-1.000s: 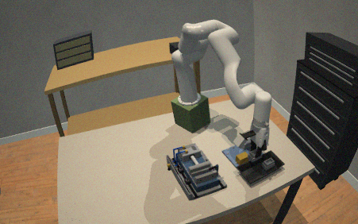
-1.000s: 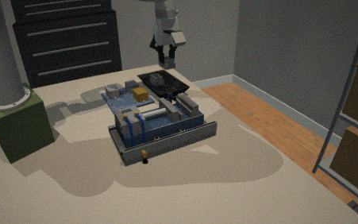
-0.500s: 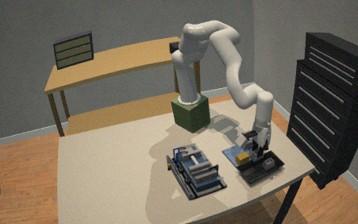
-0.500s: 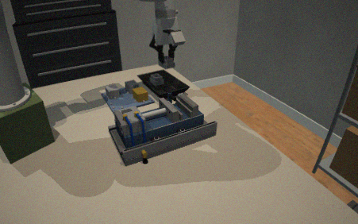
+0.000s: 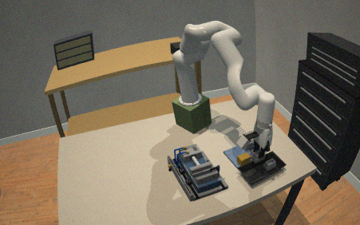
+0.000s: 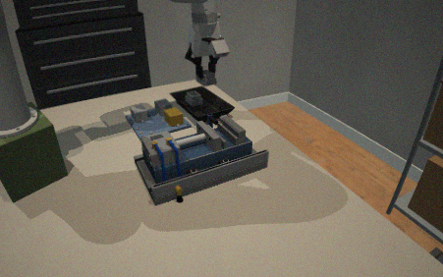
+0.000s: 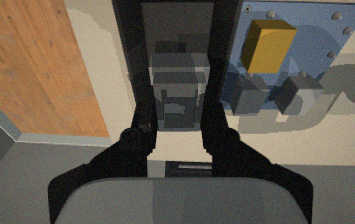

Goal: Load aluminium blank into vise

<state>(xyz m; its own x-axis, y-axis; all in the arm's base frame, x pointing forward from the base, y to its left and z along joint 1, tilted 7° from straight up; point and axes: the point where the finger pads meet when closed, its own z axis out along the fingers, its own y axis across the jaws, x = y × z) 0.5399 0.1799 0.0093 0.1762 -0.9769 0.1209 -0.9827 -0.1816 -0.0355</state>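
One grey pocketed finished part (image 7: 178,92) sits clamped in gripper (image 7: 178,131).

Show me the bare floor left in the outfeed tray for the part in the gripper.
Tray: bare floor at the end nearer the table's front edge, between the part lying in it and the rim. Its other end is taken. The infeed plate alongside is crowded with blanks. The gripper, shut on a grey part, hangs above the tray.
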